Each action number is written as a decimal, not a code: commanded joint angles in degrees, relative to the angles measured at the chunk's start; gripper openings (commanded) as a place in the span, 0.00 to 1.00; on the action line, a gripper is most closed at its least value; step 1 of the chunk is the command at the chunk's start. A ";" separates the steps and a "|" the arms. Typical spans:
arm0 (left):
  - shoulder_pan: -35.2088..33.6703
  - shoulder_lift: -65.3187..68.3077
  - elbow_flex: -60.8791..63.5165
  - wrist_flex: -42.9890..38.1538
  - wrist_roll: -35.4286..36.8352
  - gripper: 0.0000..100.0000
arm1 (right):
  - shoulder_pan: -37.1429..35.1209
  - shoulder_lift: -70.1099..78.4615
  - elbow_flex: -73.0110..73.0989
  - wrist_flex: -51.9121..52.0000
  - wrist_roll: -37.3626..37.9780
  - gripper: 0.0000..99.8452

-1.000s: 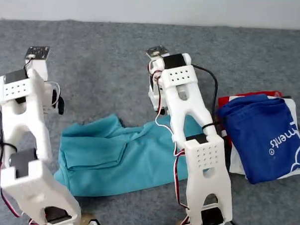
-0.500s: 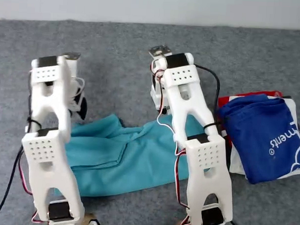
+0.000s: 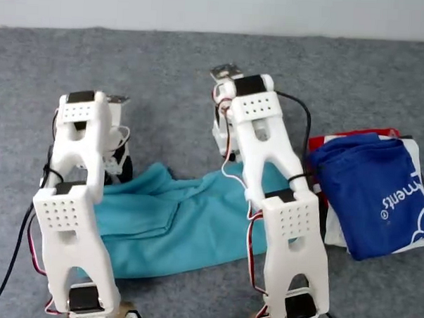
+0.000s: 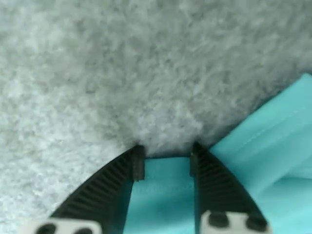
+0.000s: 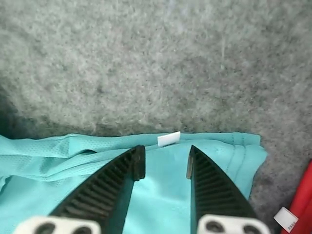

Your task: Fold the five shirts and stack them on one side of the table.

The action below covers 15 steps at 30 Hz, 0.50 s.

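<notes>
The high view takes in the whole desk (image 3: 166,79), grey and felt-covered. A teal shirt (image 3: 174,224) lies rumpled across it under both arms. A stack sits just beside the right arm on its outer side, with a folded blue shirt (image 3: 369,190) on top. A red shirt (image 3: 354,134) and a white shirt (image 3: 413,157) peek out beneath it. From above, the arms' white housings cover the fingertips, so the jaw gaps cannot be read there.

The wrist views give what the high view hides. In the left wrist view, the left tool (image 4: 163,161) points down at the far edge of the teal shirt's sleeve end. Its jaws stand apart with a moderate gap. The fabric's edge lies between the two tips and bare grey felt lies just beyond them. The tool grips nothing, and whether the tips touch the cloth cannot be told.

In the right wrist view, the right tool (image 5: 163,163) is parted by much the same moderate gap and holds nothing. It hangs over the teal shirt near its far hem. A small white tag (image 5: 168,139) sticks out from that hem just past the tips, in line with the gap. This view also shows the teal shirt's corner close to the red shirt, with a strip of felt between them.
</notes>
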 commanded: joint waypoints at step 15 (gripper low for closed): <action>-2.81 -2.29 -7.96 0.79 -1.67 0.02 | -0.04 -3.74 -2.20 0.84 -0.70 0.14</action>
